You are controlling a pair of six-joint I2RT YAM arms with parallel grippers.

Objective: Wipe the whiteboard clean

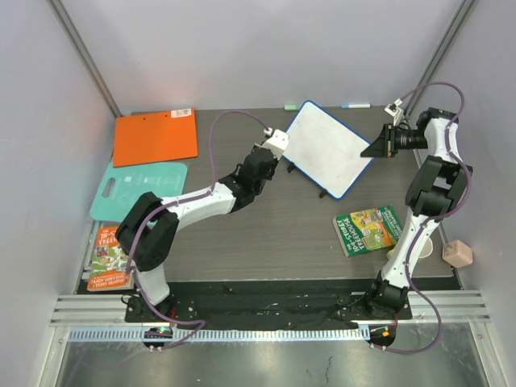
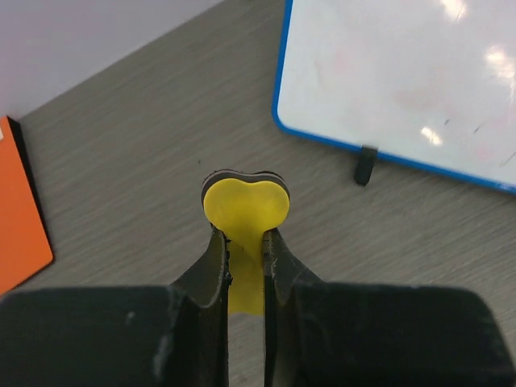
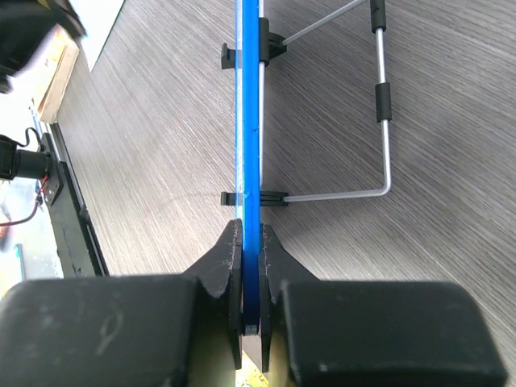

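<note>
The whiteboard [image 1: 326, 149], white with a blue frame and black feet, stands tilted at the back middle of the table. Its face [image 2: 403, 72] carries only faint smudges and a few tiny dark marks. My left gripper [image 2: 244, 235] is shut on a yellow heart-shaped eraser [image 2: 245, 205] with a dark pad. It hovers just left of the board's lower left corner, apart from it, and in the top view this left gripper [image 1: 272, 151] sits by the board's left edge. My right gripper [image 3: 251, 230] is shut on the board's blue edge [image 3: 252, 105]; from above, the right gripper [image 1: 377, 147] clamps the board's right corner.
An orange clipboard [image 1: 156, 135] and a teal board [image 1: 137, 189] lie at the left, with a book [image 1: 109, 258] below them. A green book [image 1: 368, 230] lies by the right arm, a beige block [image 1: 457, 254] further right. The board's wire stand [image 3: 385, 105] juts out behind it.
</note>
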